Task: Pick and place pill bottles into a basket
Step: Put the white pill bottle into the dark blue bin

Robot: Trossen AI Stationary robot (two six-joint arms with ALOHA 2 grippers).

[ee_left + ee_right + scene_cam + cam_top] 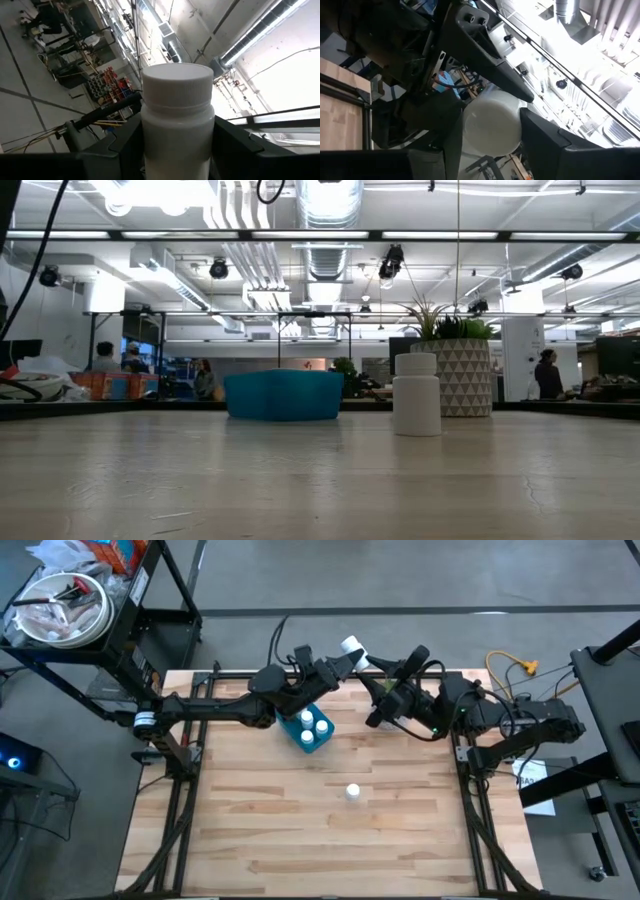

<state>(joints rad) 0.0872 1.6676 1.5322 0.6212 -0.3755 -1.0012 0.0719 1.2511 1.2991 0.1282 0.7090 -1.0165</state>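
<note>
Arms meet high over the worktop's far edge: my right jaws hold one bottle aloft, and my left jaws are around it, not yet closed. Three bottles sit in the blue basket below my left arm; one lone bottle stands mid-worktop. Level across, that bottle stands beside the basket, a potted plant behind. Left wrist: jaws flank the bottle, not yet closed on it. Right wrist: my own jaws grip the bottle's base.
</note>
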